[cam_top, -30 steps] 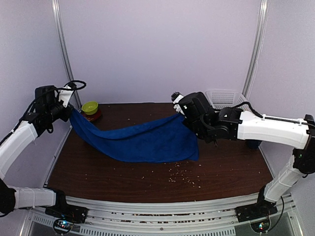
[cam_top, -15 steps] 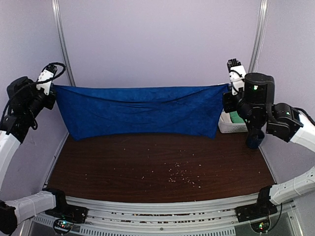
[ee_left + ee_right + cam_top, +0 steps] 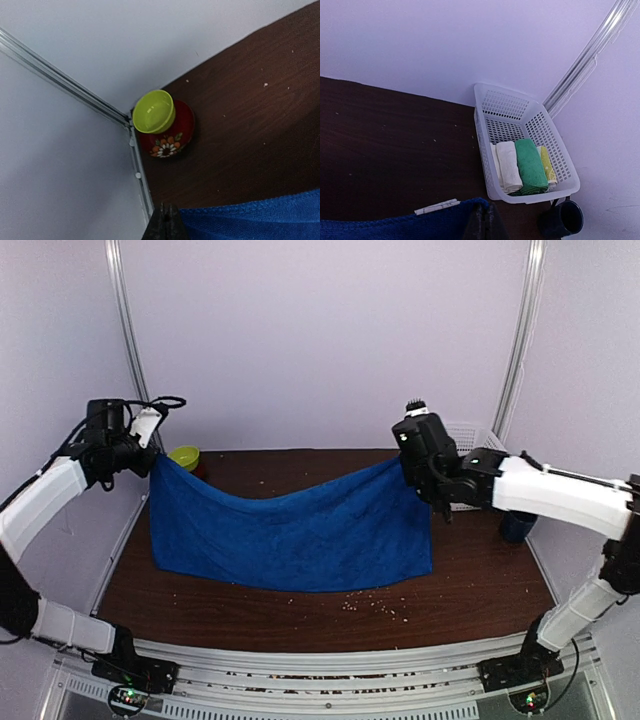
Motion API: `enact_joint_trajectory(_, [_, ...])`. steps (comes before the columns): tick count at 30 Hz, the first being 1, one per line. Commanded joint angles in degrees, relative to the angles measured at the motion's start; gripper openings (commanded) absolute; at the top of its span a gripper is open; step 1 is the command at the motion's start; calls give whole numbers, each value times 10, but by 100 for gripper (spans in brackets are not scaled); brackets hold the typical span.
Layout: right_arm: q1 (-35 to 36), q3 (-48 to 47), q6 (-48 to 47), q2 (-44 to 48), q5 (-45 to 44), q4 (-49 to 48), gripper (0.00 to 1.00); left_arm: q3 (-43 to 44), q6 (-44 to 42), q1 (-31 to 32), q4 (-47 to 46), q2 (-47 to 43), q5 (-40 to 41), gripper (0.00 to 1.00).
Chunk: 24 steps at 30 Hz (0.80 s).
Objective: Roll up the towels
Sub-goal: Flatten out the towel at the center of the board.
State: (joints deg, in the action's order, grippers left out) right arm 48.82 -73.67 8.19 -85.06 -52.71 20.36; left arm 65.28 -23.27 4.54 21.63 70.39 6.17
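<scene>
The royal blue towel (image 3: 290,535) hangs spread between my two grippers, its top edge sagging in the middle and its lower edge on the brown table (image 3: 300,625). My left gripper (image 3: 150,445) is shut on its top left corner; in the left wrist view the closed fingertips (image 3: 167,222) pinch the blue hem (image 3: 250,220). My right gripper (image 3: 412,468) is shut on the top right corner; the right wrist view shows the fingertips (image 3: 485,222) closed on the blue cloth (image 3: 395,226) beside its white label (image 3: 437,206). No cream-white towel with a blue mark shows on the table.
A white mesh basket (image 3: 505,102) at the back right holds rolled white (image 3: 507,165), green (image 3: 531,165) and yellow (image 3: 546,162) cloths. A dark mug (image 3: 563,219) stands in front of it. A green bowl (image 3: 154,111) sits on a red flowered bowl (image 3: 172,140) in the back left corner. Crumbs (image 3: 370,600) dot the table.
The towel was lifted off the table, stretched taut and high half a second ago; now both grippers have come down and closer together, so it sags and its lower edge rests on the table.
</scene>
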Motion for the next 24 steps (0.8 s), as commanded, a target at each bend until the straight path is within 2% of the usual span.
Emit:
enact_joint_trajectory(1, [-85, -55, 10, -125, 24, -18, 0, 18, 13, -5, -31, 117, 6, 0])
enact_joint_trajectory(5, [-132, -159, -10, -272, 52, -23, 0, 72, 26, -5, -68, 259, 57, 0])
enact_joint_trajectory(8, [-154, -243, -25, -368, 36, -12, 0, 113, 28, -5, -108, 341, 108, 0])
enact_joint_trajectory(12, [-180, -302, -39, -436, 59, -27, 0, 156, 23, -5, -151, 408, 142, 0])
enact_joint_trajectory(16, [-184, -353, -40, -470, 64, 16, 0, 198, 32, -5, -108, 434, 76, 0])
enact_joint_trajectory(20, [-184, -336, -35, -456, 69, 16, 0, 220, 49, -4, -49, 441, -26, 1])
enact_joint_trajectory(24, [-184, -320, -32, -433, 88, 20, 0, 243, 55, -4, 57, 469, -123, 5])
